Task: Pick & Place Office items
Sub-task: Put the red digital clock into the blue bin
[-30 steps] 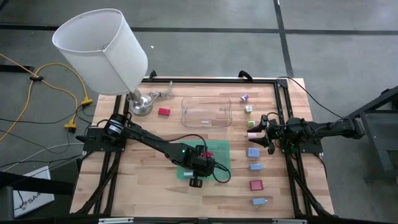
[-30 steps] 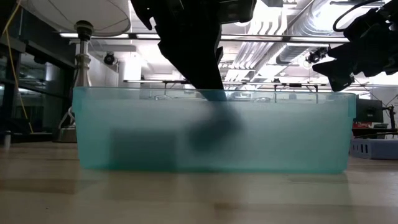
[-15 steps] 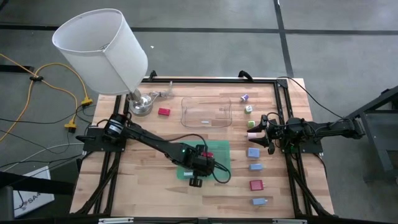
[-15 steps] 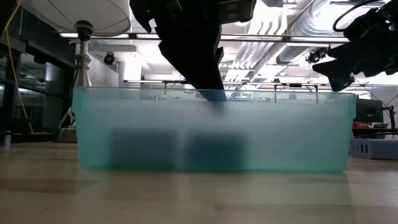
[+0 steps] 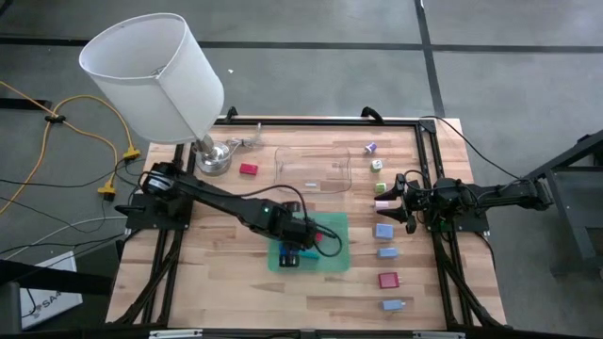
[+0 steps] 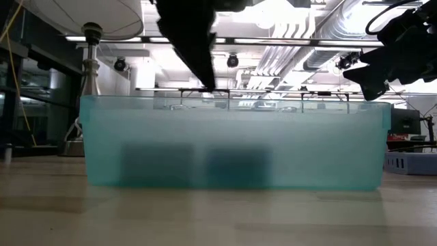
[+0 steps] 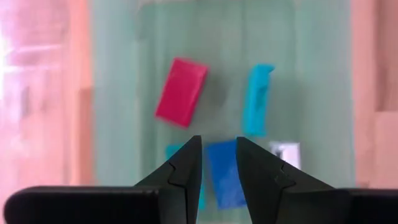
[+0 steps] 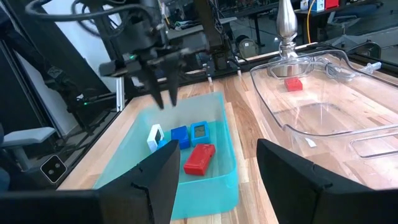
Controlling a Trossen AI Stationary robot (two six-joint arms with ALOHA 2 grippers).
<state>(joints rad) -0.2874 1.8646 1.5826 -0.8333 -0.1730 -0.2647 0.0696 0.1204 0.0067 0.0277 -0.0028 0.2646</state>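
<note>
The left end effector (image 7: 218, 158) hangs nearly closed and empty above the green tray (image 5: 332, 224), where a red block (image 7: 181, 92) and blue block (image 7: 224, 172) lie sorted, while the right end effector (image 5: 394, 201) waits, fingers spread, beside the unsorted blocks (image 5: 384, 231) on the desk (image 5: 221, 273).

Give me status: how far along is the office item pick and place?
Done: red block, teal block and blue block lie in the green tray. In hand: nothing; left gripper hangs empty over the tray, right gripper waits open to its right. Left: a stray red piece near the lamp, a column of blocks by the right gripper.
</note>
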